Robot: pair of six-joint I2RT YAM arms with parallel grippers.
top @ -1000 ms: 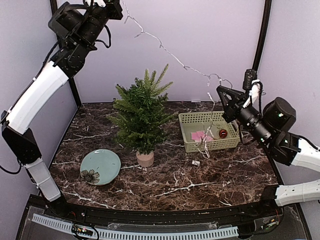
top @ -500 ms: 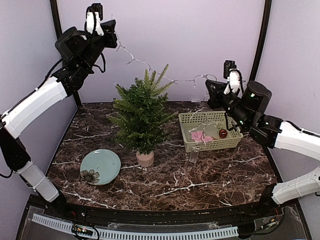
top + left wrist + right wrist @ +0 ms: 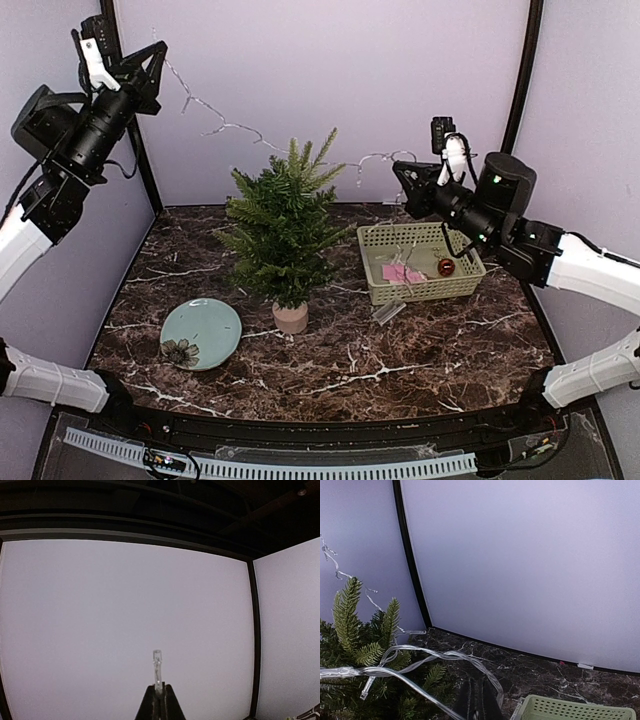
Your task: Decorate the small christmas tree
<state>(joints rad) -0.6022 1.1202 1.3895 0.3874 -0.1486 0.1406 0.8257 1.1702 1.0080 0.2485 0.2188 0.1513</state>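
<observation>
Branches of the small christmas tree (image 3: 283, 225) carry no decoration yet. It stands upright in its beige pot (image 3: 290, 318) on the table (image 3: 450, 350), a little left of centre, exactly where it stood a second ago. What has changed is the light string (image 3: 215, 118) above it. A second ago it ran steeply from high over the tree down to a point above the green basket (image 3: 372, 290), clear of the tree on its right. Now the left gripper (image 3: 155, 52) has swung out toward the left wall and the right gripper (image 3: 400, 178) has come in from over the basket toward the tree's right side, so the string sags in a shallow line across the treetop. Whether it touches the needles I cannot tell, though the right wrist view shows loops of it just beside the upper branches. Both grippers are pinched shut on the string, and in the left wrist view a single clear bulb (image 3: 157, 666) pokes out between closed jaws. A small clear block (image 3: 388, 311) in front of the basket has shifted slightly. The string now looks spread and lined up for draping, while the red bauble (image 3: 446, 267) in the basket waits.
</observation>
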